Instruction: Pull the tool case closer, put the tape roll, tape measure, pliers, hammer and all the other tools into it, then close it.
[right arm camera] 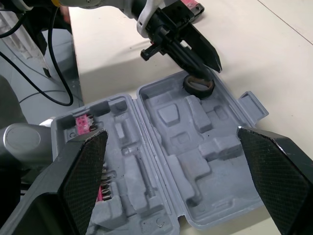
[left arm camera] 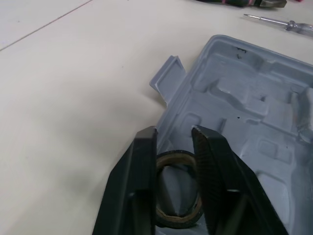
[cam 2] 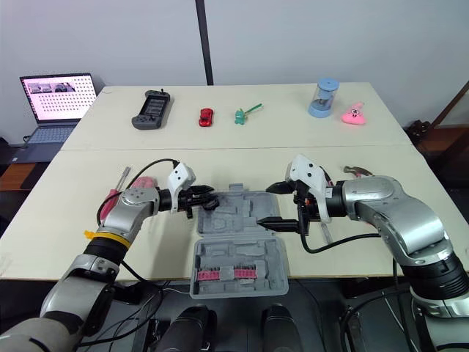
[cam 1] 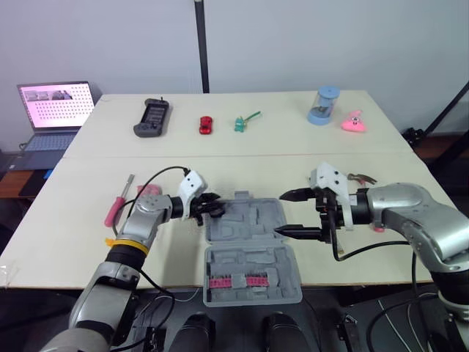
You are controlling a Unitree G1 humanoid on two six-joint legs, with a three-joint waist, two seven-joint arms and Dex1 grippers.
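Your left gripper (cam 1: 211, 204) is at the far-left corner of the tool case (cam 1: 253, 260). Its fingers (left arm camera: 142, 186) are just over the tape roll (right arm camera: 198, 91), not pinching it. In the right wrist view the roll sits low in that corner pocket.

The case lies open and flat on the near part of the table (cam 1: 88, 242), between your two arms, its near half at the table's near edge. The far half is bare moulded pockets apart from the roll. The near half holds a row of pink bits (cam 1: 238, 281). A latch tab (left arm camera: 168, 73) sticks out from the far edge, near the left gripper.

Your right gripper (cam 1: 299, 214) hovers at the right edge of the far half, spread wide and holding nothing.

Outside the case:
- A pink-handled screwdriver (cam 1: 116, 204) lies on the table left of your left arm.
- A second pink tool (cam 1: 149, 190) lies near it; can't tell what it is.
- A metal tool head (cam 1: 360, 177) pokes out behind your right arm, mostly hidden.

On the far table, well apart from the case:
- black handheld controller (cam 1: 152, 117)
- red toy car (cam 1: 206, 125)
- blue cylinder (cam 1: 323, 106)
- pink toy (cam 1: 355, 122)
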